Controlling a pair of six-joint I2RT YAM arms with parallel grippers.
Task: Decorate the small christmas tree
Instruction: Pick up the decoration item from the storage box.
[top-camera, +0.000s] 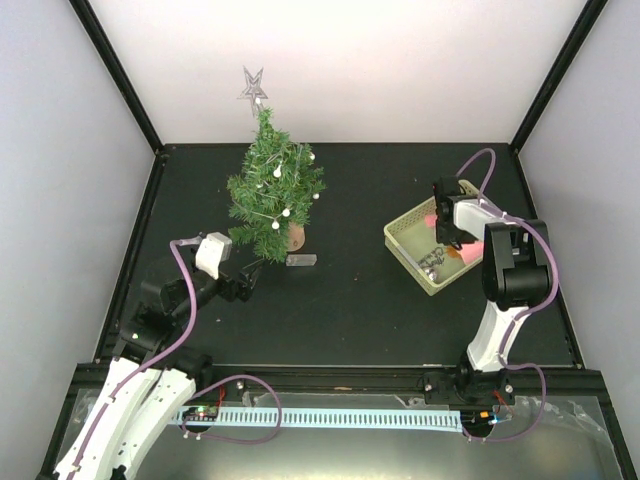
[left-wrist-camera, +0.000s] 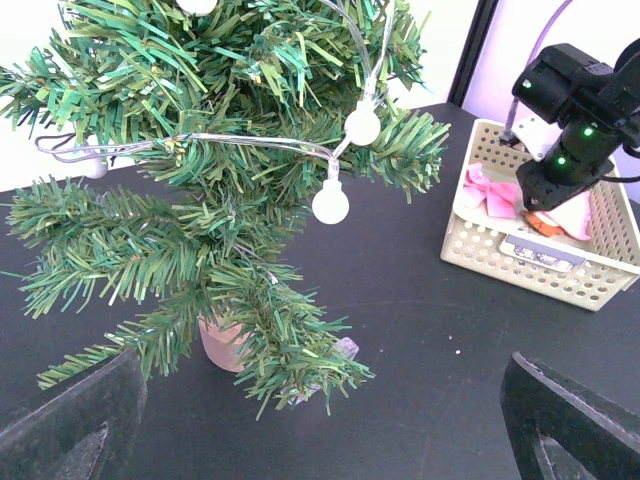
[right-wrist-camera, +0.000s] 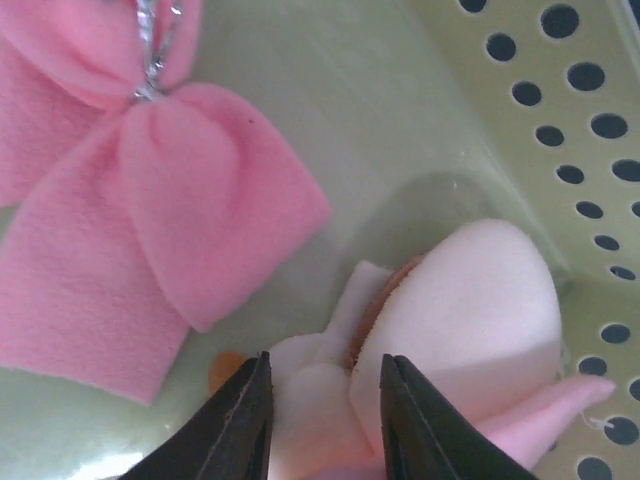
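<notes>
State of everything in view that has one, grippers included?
small christmas tree: upright, star on top, light string draped on.
basket: holding ornaments.
pink bow: lying flat in basket.
pale plush ornament: lying in basket.
left gripper: open, empty, facing the tree.
right gripper: down in basket, jaws narrowly apart astride the plush ornament; grip unclear.

My left gripper (left-wrist-camera: 320, 385) stands wide over bare table (left-wrist-camera: 430, 330), but the low branches of the small christmas tree (left-wrist-camera: 230, 230) overhang just ahead, with a string of white bulbs (left-wrist-camera: 330, 202) looped across them. The table between tree and basket (top-camera: 405, 248) lies free. My right gripper (right-wrist-camera: 322, 420) is down inside that basket, hemmed by its perforated wall on one side and a pink bow (right-wrist-camera: 130, 230) on the other, with a soft pink-and-white ornament (right-wrist-camera: 470, 320) filling the gap between its fingers.
</notes>
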